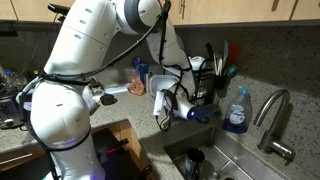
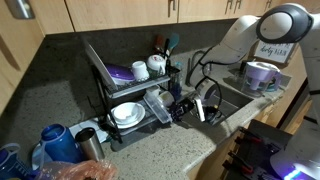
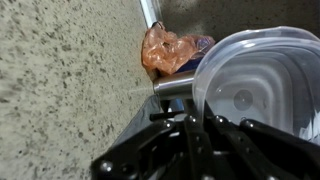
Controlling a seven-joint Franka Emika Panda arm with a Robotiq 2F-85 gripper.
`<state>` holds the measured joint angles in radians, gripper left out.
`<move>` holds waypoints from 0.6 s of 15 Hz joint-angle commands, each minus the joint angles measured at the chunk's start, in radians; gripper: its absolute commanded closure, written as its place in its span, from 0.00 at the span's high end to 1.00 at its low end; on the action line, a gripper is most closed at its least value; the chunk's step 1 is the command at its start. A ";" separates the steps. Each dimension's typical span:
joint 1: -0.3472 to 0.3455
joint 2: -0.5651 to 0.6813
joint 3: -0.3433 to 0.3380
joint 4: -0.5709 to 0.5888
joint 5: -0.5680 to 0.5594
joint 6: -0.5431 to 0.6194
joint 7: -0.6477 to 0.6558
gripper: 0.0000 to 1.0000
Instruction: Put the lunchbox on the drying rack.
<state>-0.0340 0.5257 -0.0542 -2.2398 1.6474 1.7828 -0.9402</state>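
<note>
Counter (image 3: 60, 80): speckled granite, steel sink (image 1: 238, 160) alongside.
Gripper (image 2: 186, 106): clenched on the lunchbox (image 3: 250, 85) rim — box tipped.
Drying rack (image 2: 98, 72): black wire, just beside the lunchbox.

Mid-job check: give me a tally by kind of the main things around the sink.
Drying rack: 1
Lunchbox: 1
Sink: 1
Tap: 1
Blue bottle: 1
Total: 5

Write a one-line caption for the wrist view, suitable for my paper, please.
Wrist view: jaws hold the translucent lunchbox by its rim near the speckled countertop, an orange bag behind.
</note>
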 commanded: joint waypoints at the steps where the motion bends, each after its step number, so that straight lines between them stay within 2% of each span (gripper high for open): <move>1: 0.001 0.027 -0.010 0.050 0.035 -0.006 0.024 0.02; 9: 0.003 0.087 -0.025 0.147 0.038 0.010 0.070 0.02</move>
<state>-0.0344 0.5885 -0.0764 -2.1368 1.6743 1.7851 -0.9138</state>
